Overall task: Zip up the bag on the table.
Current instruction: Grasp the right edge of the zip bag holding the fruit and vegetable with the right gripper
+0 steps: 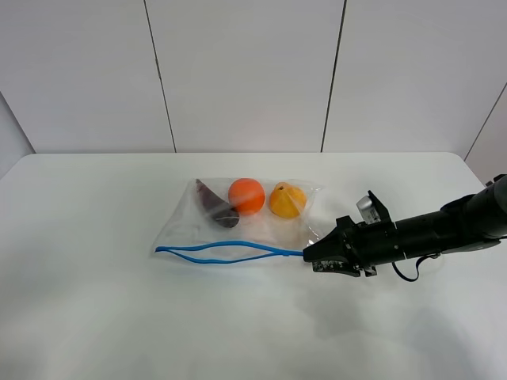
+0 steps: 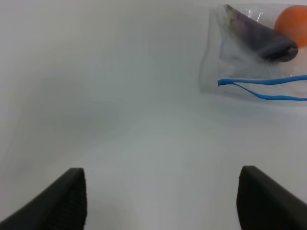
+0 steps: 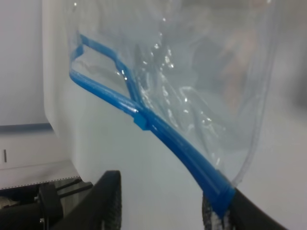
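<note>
Lying mid-frame on counter (image 1: 95, 237): bag (image 1: 238, 226), thin, floppy, slippery, lightly loaded. Best hold: stiffer blue zipper strip (image 3: 182, 154) end. Right claw (image 1: 309, 258) half-spread there, strip against one finger; left claw (image 2: 160, 201) spread wide.

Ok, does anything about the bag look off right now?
Only the mouth of the bag: the blue zipper strip splits into two tracks that gape apart toward the left end, so it is unsealed. The right gripper sits at the strip's right end. The orange, pear and eggplant are inside; nothing spilled.
</note>
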